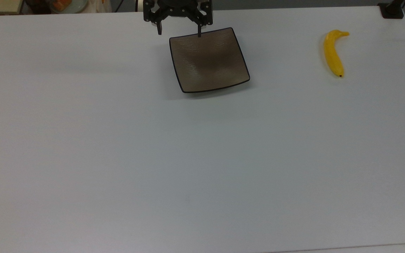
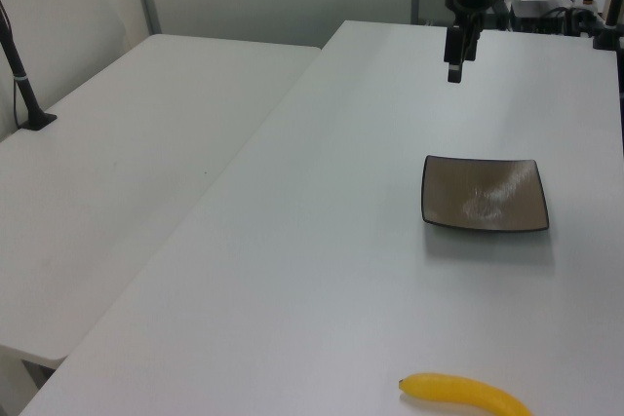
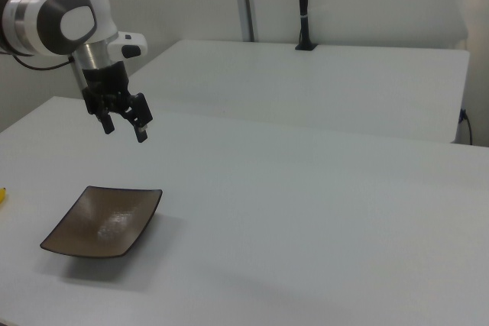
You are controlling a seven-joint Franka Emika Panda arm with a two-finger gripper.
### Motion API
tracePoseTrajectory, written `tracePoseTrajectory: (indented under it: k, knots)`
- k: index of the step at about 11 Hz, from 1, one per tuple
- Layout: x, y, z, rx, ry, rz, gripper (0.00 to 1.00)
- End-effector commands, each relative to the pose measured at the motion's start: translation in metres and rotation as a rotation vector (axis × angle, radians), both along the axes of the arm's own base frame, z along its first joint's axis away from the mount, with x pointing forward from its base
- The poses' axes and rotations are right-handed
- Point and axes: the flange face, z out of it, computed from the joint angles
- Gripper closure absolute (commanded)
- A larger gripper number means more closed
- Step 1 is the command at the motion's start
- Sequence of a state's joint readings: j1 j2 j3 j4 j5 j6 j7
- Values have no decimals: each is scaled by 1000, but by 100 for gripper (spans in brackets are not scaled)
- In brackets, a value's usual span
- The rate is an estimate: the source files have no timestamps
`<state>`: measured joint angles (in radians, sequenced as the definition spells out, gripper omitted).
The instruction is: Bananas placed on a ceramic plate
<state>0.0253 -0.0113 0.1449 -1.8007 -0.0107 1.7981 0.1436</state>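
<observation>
The square brown-grey ceramic plate lies empty on the white table. A single yellow banana rests on the table far toward the top view's right, well apart from the plate; a sliver of it shows at the right view's left edge. My black gripper hangs open and empty above the table, over the plate's far edge in the top view, with nothing between its fingers.
A second white table stands alongside. A black post base sits at the top view's upper right corner. Clutter lies beyond the far table edge. The white arm rises at the right view's upper left.
</observation>
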Motion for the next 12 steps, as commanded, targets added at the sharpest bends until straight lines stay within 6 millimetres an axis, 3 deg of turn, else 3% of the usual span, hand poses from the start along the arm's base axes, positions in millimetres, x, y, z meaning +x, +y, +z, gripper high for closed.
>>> tracePoseTrajectory:
  k: [1, 4, 9, 12]
  knots:
    - [-5, 3, -1, 16, 15, 15, 0]
    - [-6, 8, -2, 15, 18, 23, 0]
    - [-5, -10, -1, 17, 27, 38, 0]
    - [-6, 2, -8, 14, 39, 58, 0]
